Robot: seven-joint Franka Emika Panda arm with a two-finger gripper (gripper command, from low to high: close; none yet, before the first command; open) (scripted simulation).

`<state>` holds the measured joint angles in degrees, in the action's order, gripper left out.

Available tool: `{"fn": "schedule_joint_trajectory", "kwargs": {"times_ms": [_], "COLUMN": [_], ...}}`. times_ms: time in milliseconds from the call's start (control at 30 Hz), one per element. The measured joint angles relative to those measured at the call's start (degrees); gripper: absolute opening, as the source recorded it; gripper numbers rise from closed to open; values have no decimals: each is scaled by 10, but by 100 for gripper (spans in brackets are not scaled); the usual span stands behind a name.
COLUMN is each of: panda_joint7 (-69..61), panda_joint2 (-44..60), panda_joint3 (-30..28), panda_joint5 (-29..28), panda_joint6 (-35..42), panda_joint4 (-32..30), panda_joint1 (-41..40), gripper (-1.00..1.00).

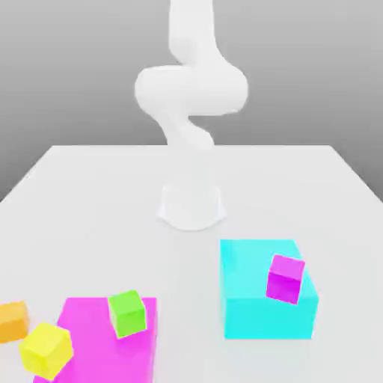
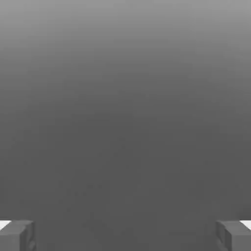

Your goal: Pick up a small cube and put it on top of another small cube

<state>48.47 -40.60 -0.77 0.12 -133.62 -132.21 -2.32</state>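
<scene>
Yellow cube [image 1: 46, 350] on magenta block [image 1: 97, 340].

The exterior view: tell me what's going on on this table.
Nothing is being handled yet. The white robot arm stands upright at the back of the white table. In the hand view its jaws stand wide apart with nothing between them. Near the front, a small purple cube sits on a large cyan block, a small green cube and a small yellow cube on a large magenta block, with a small orange cube nearby.
</scene>
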Motion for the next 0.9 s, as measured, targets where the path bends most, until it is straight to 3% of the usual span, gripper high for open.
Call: {"fn": "schedule_joint_trajectory", "kwargs": {"times_ms": [533,900], "panda_joint7": [161,230], "panda_joint2": [335,568], "panda_joint3": [-80,-123], "panda_joint5": [18,87], "panda_joint6": [-121,-201], "panda_joint4": [-28,-46], "panda_joint1": [-124,-214], "gripper": [0,0]}}
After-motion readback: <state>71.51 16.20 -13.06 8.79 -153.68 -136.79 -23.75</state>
